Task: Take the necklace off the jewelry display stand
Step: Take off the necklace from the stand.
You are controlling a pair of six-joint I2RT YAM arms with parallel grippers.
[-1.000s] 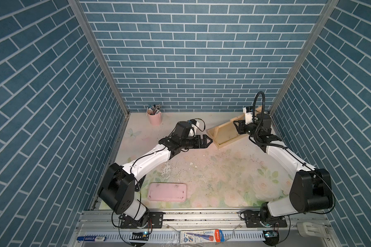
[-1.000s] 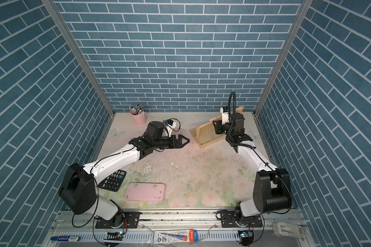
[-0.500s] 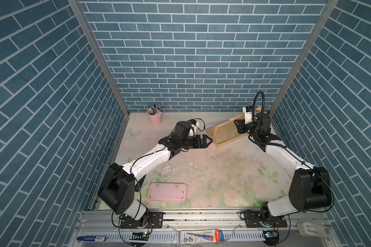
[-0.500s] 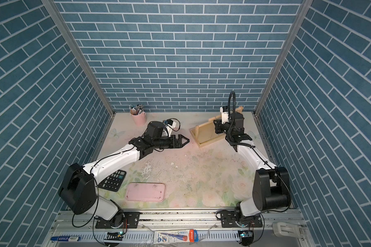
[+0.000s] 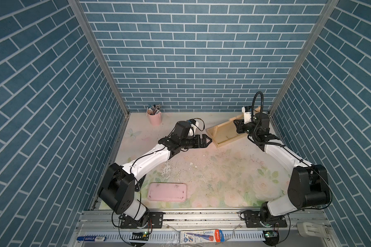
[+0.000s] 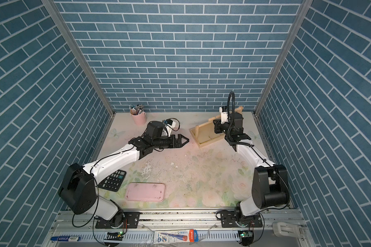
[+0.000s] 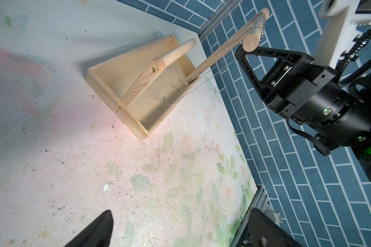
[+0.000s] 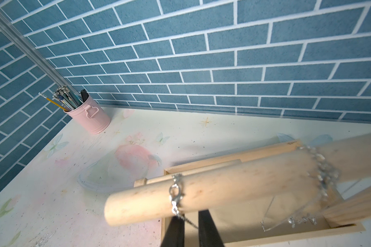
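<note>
On the jewelry display stand (image 8: 244,186), the necklace (image 8: 176,198) wraps the top bar near its free end, chain dropping between the narrow-set jaws of the right gripper (image 8: 191,216) just beneath; grip unclear.

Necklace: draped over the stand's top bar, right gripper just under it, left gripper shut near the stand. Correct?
No: the left gripper is open, jaws spread wide in both top views. The rest holds: the necklace drapes over the top bar of the jewelry display stand, right gripper just under it.
</note>
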